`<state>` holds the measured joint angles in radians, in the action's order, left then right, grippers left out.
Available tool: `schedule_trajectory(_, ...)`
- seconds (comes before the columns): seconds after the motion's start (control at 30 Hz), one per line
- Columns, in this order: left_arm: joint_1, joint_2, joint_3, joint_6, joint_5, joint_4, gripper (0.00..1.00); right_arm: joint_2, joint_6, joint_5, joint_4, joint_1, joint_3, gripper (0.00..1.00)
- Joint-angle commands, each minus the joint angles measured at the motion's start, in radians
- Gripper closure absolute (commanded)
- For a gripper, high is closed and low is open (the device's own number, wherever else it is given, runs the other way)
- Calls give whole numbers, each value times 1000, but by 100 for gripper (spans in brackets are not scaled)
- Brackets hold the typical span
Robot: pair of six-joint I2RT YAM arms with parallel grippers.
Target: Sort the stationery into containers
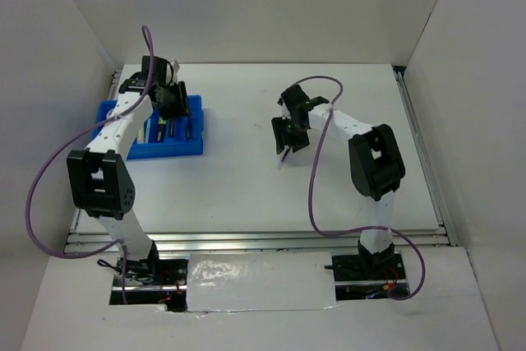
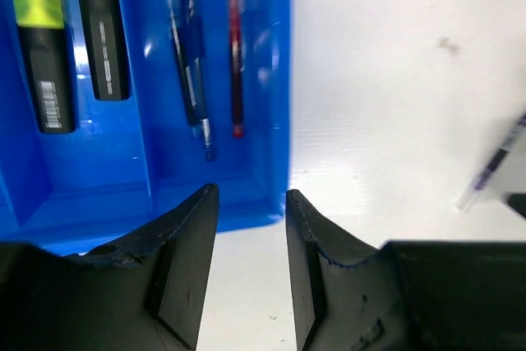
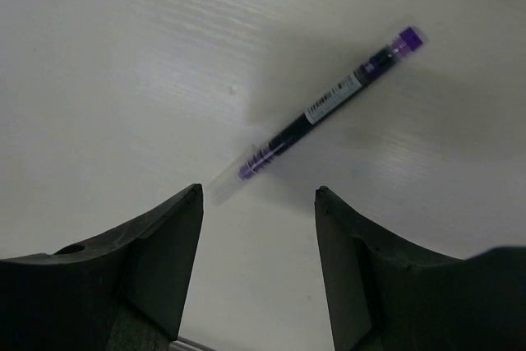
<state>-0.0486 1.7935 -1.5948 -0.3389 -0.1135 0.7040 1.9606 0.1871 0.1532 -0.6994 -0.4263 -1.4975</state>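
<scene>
The bright blue tray (image 1: pixel 177 152) sits at the left of the table. In the left wrist view the tray (image 2: pixel 99 178) holds a yellow-capped highlighter (image 2: pixel 45 47), an orange-capped highlighter (image 2: pixel 103 30), a blue pen (image 2: pixel 191 63) and a red pen (image 2: pixel 236 55) in separate compartments. My left gripper (image 2: pixel 251 203) is open and empty above the tray's edge (image 1: pixel 174 108). A purple pen (image 3: pixel 316 113) lies on the white table. My right gripper (image 3: pixel 259 195) is open just above and short of its clear tip (image 1: pixel 288 141). The pen also shows in the top view (image 1: pixel 282 160).
White walls enclose the table on the left, back and right. A metal rail (image 1: pixel 246 240) runs along the near edge. Purple cables (image 1: pixel 312 195) loop from both arms. The pale bars and part of a round pot show in the tray in the top view.
</scene>
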Motion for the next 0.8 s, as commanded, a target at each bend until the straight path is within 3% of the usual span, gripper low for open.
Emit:
schedule_trajectory(0.0,-14,-118,13,17,31,-61,50,59,92,-118,-8,-37,-81,37)
schedule_trajectory(0.33,-19,-210,32,31,54,-66,49,144,146,-276,-18,-98,-145,43)
schedule_trajectory(0.67,-11,-210,22,41,31,-60,49,233,63,-288,-86,-108,-204,47)
schedule_trajectory(0.77,-2,-217,29,47,21,-63,49,231,26,-235,-100,-95,-204,54)
